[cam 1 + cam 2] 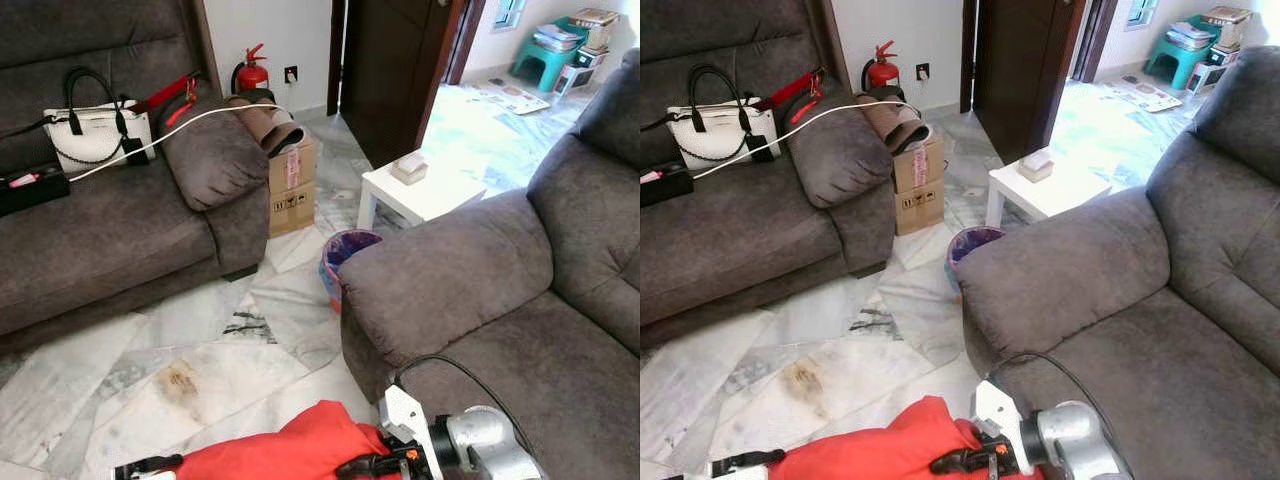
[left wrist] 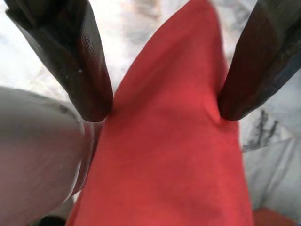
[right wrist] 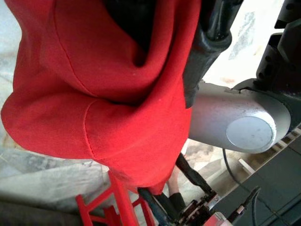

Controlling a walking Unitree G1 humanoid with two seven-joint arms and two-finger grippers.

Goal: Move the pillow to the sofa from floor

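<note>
In the left eye view the red pillow (image 1: 285, 450) sits at the bottom centre of the frame, carried between both arms above the marble floor (image 1: 200, 350). The left gripper (image 1: 150, 465) touches its left edge, the right gripper (image 1: 375, 465) its right. The grey sofa (image 1: 520, 330) fills the right side.

In the left wrist view the fingers (image 2: 80, 61) stand wide apart, one on each side of the cloth.

In the right wrist view the soft fabric drapes and bunches over one finger (image 3: 207, 56). It looks light, limp and not fragile, so gathered corners or edges hold best.
</note>
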